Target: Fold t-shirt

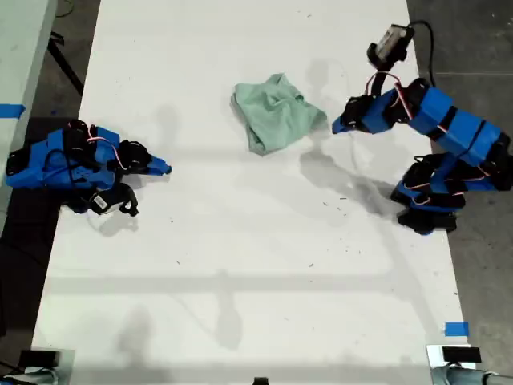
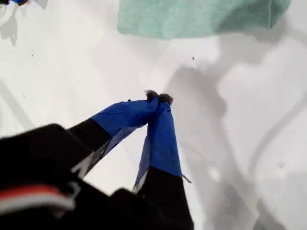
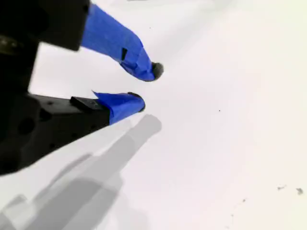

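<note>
- You are looking down on a long white table (image 1: 240,305) that fills most of the exterior view, its surface matte and flecked with small dark specks.
- Soft grey shadows (image 1: 337,172) fall across the white top, and faint paler bands run across it near the table's near edge.
- Dark grey floor (image 1: 481,48) shows beyond both long edges of the table.
- A strip of blue tape (image 1: 456,329) sits by the near corner at the exterior view's right; another piece (image 1: 11,111) marks a pale surface (image 1: 20,48) past the edge at the exterior view's left.
</note>
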Action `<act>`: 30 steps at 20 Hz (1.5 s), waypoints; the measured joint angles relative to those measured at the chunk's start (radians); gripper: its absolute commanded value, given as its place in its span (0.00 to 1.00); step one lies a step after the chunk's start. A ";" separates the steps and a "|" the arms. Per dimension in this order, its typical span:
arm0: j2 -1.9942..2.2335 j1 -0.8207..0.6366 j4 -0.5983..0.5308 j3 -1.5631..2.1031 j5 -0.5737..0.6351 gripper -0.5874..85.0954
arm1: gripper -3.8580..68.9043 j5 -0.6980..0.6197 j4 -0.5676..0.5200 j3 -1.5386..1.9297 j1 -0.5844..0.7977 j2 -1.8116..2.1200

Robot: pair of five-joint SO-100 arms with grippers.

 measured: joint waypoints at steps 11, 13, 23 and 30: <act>0.000 0.031 0.000 0.000 0.000 0.15 | 0.12 0.709 0.057 0.900 -0.319 0.937; 0.000 0.031 0.000 0.000 0.000 0.15 | 0.12 0.773 0.058 0.913 -0.337 0.988; 0.000 0.031 0.000 0.000 0.000 0.15 | 0.11 0.031 0.060 0.914 -0.210 1.014; 0.000 0.031 0.000 0.000 0.000 0.15 | 0.11 -0.017 0.060 0.914 -0.193 1.017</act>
